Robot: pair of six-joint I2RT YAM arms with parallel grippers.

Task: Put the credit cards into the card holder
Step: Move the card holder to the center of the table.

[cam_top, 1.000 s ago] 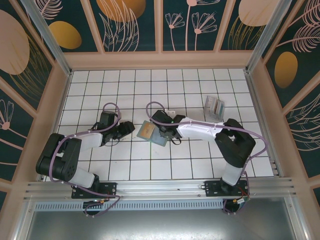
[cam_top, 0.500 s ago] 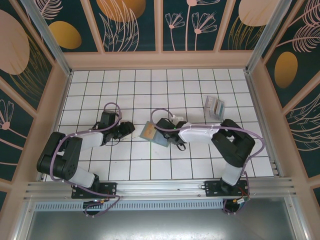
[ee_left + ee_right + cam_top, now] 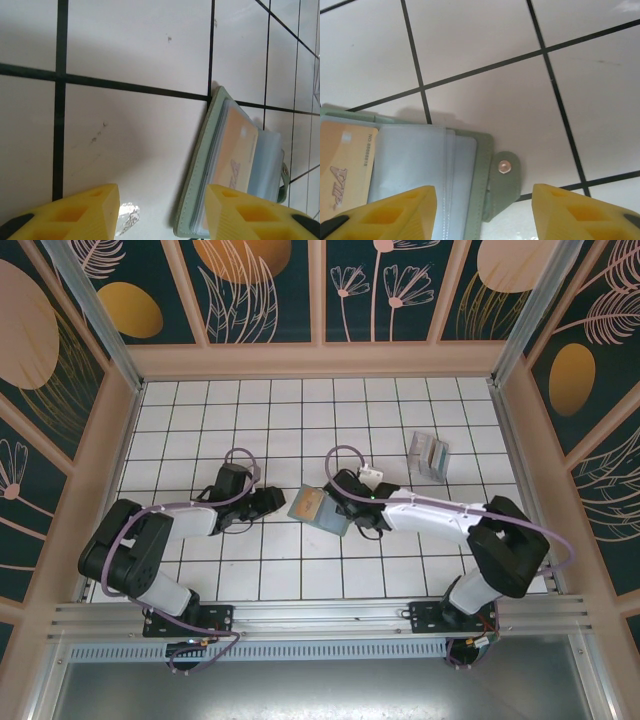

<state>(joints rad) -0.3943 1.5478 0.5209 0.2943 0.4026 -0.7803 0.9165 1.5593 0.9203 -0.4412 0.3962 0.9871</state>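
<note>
The sage-green card holder (image 3: 322, 512) lay open and flat on the white tiled table (image 3: 200, 420), near its middle and between the two grippers. A tan-orange credit card (image 3: 342, 165) printed "VIP" sat in one of its clear sleeves, with more pale sleeves fanned beside it. The holder's snap tab (image 3: 504, 167) stuck out from one edge and rested on the tile.

The left gripper (image 3: 162, 210) hung low over the floor with its yellow fingers (image 3: 85, 210) well apart, holding nothing. A corner of the holder lay just inside one finger, though contact could not be told. The right gripper (image 3: 485, 210) hovered over the tab end, its jaws also spread wide and gripping nothing.

A small clear plastic stand (image 3: 430, 455) stood well apart, toward the far right.
</note>
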